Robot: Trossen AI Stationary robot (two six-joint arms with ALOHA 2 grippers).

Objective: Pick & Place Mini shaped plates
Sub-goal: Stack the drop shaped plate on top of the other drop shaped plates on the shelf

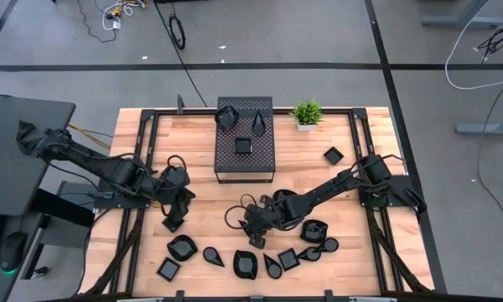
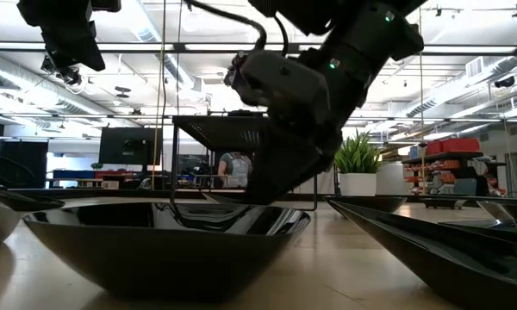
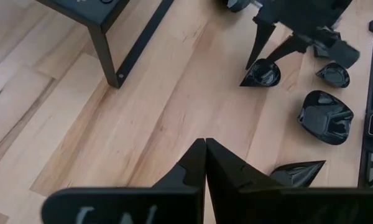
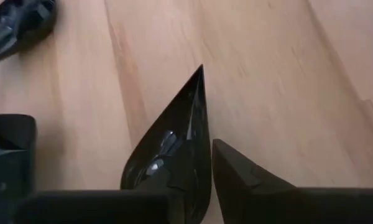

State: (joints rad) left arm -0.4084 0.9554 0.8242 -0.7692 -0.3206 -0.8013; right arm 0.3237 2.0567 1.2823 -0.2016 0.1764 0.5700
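From above, the right end effector is low over the bench, near the row of mini plates. Its wrist view shows it closing on a teardrop plate. The left end effector is clenched, holding nothing.
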